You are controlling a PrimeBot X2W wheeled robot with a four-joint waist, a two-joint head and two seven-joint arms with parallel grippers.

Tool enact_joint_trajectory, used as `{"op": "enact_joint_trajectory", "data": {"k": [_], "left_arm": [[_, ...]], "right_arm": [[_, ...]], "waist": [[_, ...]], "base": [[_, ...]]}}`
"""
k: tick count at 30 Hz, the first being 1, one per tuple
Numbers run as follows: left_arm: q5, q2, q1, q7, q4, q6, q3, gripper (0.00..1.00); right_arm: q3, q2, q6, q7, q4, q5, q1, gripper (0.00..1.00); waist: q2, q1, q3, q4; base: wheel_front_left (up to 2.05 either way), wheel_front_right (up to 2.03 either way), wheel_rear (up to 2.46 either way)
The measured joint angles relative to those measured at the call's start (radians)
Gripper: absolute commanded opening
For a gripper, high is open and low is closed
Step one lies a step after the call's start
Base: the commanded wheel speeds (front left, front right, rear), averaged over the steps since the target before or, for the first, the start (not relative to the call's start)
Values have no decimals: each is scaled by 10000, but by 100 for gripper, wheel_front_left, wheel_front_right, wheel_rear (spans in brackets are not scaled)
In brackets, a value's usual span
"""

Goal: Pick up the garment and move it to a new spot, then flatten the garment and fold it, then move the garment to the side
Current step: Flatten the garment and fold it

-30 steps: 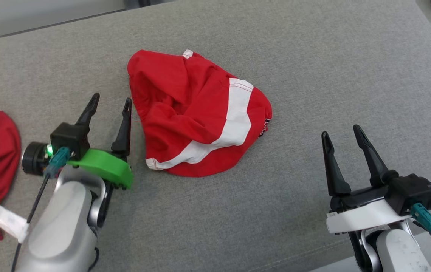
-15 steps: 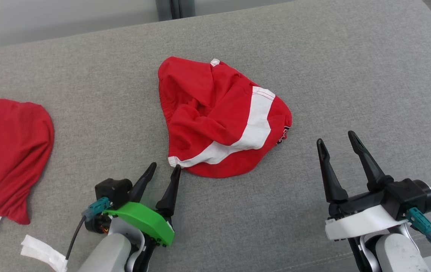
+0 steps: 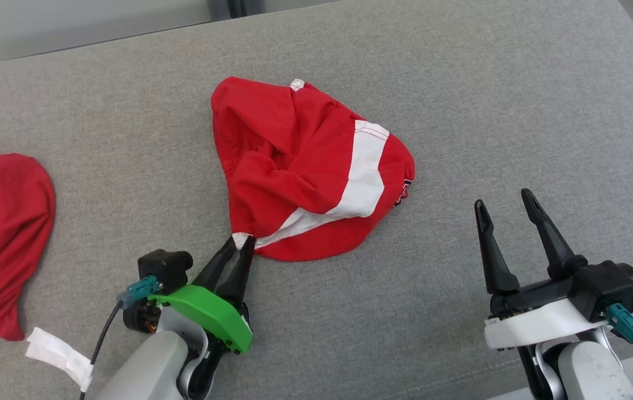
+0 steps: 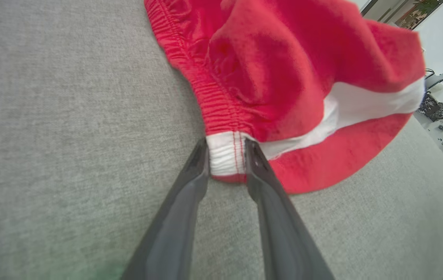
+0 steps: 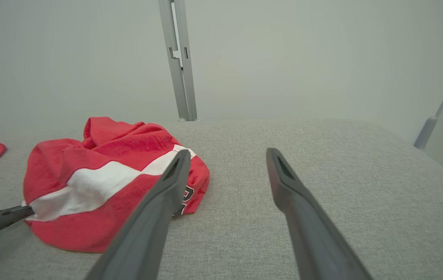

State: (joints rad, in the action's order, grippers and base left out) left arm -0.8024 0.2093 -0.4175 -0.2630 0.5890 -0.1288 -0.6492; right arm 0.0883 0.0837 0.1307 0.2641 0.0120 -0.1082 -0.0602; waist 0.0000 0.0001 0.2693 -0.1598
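1 s ago the left gripper (image 3: 240,243) stood open beside the left edge of the garment (image 3: 272,183); it has since moved to the near corner and pinched the white hem (image 4: 225,155) there.

Lab-like room: grey upholstered surface (image 3: 461,111), bare wall (image 5: 283,58), metal post (image 5: 178,70).

Crumpled red garment (image 3: 272,166), white-striped, in a loose low heap
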Motion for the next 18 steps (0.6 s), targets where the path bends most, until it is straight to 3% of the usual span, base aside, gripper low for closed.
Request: {"op": "enact_joint_trajectory", "data": {"k": [2,3,12,18], "left_arm": [[-104,44,-60,-13,0,0,-150,6],[-159,58,-112,-13,-27,0,-224,0],[65,249,6,-12,-765,0,-194,0],[606,554,776,-12,-1304,-2,-79,0]], "right_arm": [[-15,-12,0,0,4,0,0,100],[-15,-12,0,0,10,0,-1,100],[205,230,0,0,-259,-159,-123,100],[639,1156,0,0,-986,-656,-1012,100]], "waist": [[0,0,13,21],[0,0,19,42],[0,0,-16,472],[0,0,-81,1018]], "base": [[0,0,0],[0,0,0],[0,0,0],[0,0,0]]}}
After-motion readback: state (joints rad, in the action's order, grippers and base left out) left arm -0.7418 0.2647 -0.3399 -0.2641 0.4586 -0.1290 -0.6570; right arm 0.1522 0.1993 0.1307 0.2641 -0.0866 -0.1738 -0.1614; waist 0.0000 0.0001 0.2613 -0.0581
